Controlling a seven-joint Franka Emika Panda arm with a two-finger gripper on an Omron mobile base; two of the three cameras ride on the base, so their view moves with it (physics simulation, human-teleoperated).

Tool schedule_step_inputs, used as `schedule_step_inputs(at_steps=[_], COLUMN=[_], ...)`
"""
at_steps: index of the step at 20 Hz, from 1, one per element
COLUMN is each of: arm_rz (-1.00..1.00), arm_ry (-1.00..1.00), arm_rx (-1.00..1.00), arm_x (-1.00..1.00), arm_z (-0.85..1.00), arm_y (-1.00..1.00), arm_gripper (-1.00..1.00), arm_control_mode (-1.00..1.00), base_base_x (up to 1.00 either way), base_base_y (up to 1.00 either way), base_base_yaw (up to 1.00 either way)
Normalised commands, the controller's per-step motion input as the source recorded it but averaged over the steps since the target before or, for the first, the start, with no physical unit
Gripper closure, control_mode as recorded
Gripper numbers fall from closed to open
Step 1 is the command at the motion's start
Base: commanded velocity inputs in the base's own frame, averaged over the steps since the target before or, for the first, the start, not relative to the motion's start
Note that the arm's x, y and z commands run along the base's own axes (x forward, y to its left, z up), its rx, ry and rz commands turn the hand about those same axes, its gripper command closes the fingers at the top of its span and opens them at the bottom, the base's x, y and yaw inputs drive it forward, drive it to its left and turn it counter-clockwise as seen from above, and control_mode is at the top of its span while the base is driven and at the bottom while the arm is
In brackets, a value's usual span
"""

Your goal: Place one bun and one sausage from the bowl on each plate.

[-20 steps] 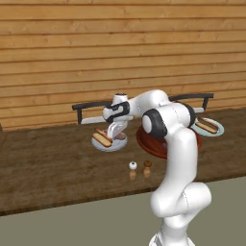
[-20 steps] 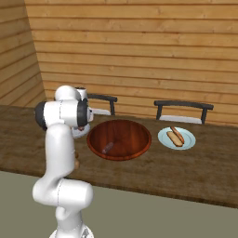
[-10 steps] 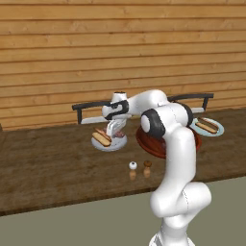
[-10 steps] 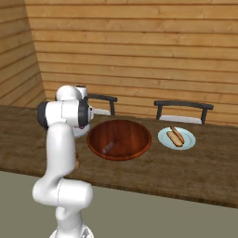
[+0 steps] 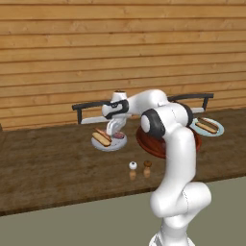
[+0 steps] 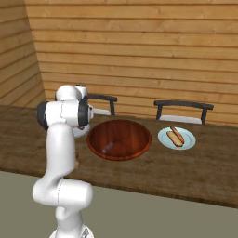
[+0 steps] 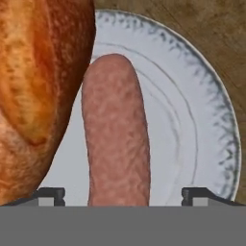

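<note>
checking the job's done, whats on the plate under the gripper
On the plate lie a bun and a sausage side by side, the sausage between the open gripper's fingertips. The bun covers the plate's left side, so anything there is hidden.

Glossy wooden bowl (image 6: 119,139), matt counter (image 6: 186,169)

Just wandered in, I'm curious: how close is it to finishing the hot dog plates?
Nearly done. The far plate holds a bun and sausage. The near plate has a bun, and the open claw straddles its sausage. Left: backing away; one sausage lies in the bowl.
</note>
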Motion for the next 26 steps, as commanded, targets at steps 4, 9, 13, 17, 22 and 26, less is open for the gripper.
schedule_step_inputs(at_steps=[4, 9, 13, 17, 22, 26], arm_rz=[0.00, -0.09, -0.17, -0.15, -0.14, -0.12], arm_ry=[-0.05, -0.08, 0.00, 0.02, 0.13, 0.18], arm_rx=[0.02, 0.08, 0.02, 0.00, -0.03, -0.05], arm_x=[-0.17, -0.44, -0.85, -0.74, -0.61, -0.60], arm_z=[0.56, 0.56, 0.28, 0.31, 0.30, 0.20], arm_y=[-0.10, -0.44, -0.73, -0.79, -0.73, -0.61], arm_gripper=[-1.00, -1.00, -1.00, -1.00, -1.00, -1.00], arm_control_mode=[-1.00, -1.00, -1.00, -1.00, -1.00, -1.00], base_base_x=[0.00, 0.00, 0.00, 0.00, 0.00, 0.00], base_base_y=[0.00, 0.00, 0.00, 0.00, 0.00, 0.00], base_base_yaw=[0.00, 0.00, 0.00, 0.00, 0.00, 0.00])
